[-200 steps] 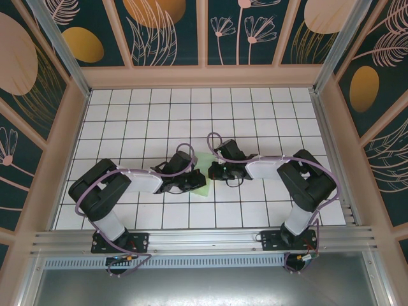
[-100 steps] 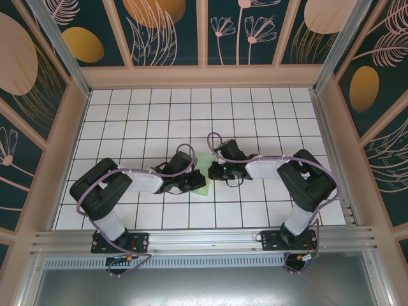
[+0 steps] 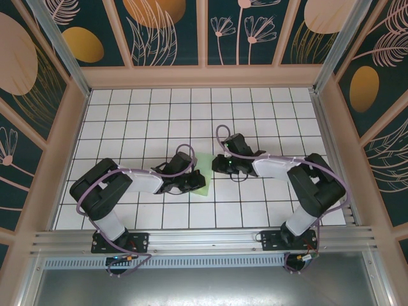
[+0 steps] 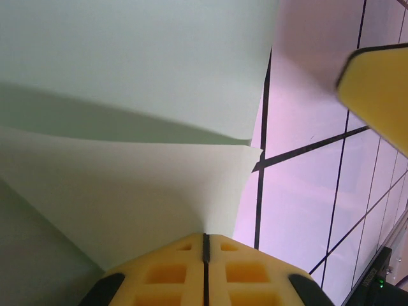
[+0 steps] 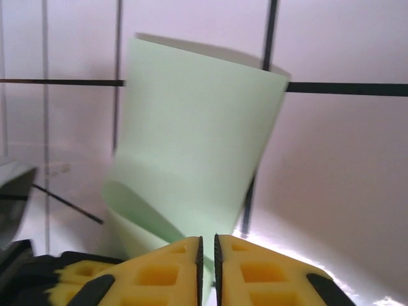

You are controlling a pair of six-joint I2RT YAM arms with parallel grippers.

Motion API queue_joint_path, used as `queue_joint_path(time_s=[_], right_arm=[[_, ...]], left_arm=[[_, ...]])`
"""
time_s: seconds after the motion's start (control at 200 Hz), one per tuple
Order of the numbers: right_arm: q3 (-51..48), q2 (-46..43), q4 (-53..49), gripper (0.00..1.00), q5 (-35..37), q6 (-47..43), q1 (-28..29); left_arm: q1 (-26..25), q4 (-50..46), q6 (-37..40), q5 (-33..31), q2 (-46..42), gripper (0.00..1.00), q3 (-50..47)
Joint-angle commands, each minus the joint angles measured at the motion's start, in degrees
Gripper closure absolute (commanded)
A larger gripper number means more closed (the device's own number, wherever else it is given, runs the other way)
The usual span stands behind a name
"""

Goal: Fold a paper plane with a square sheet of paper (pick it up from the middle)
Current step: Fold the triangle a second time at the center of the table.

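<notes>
Your left claw [image 4: 205,237] pinches the square sheet of paper [image 4: 127,185], which curls over just ahead of it. Your right claw [image 5: 208,240]: jaws a slit apart, grip unclear, paper right at its tips.

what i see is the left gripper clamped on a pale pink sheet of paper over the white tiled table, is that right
Not quite. The sheet of paper is pale mint green, not pink; the left wrist view shows it plainly. The rest holds: the left gripper is clamped on its edge, over the white tiled table.
</notes>
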Motion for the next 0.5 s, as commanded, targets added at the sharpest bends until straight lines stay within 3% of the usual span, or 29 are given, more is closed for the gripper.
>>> queue_joint_path(time_s=[0.0, 0.145, 0.495], right_arm=[[-1.11, -0.54, 1.37, 0.90, -2.59, 0.52, 1.05], [-0.98, 1.78, 2.65, 0.97, -4.62, 0.43, 1.95], [0.54, 7.70, 1.19, 0.99, -2.99, -0.49, 2.60]], left_arm=[[0.06, -2.83, -0.57, -1.37, 0.69, 0.91, -1.27], [0.07, -2.77, -0.56, -1.50, 0.69, 0.92, -1.18], [-0.16, -2.39, -0.91, -1.64, 0.69, 0.93, -1.19]])
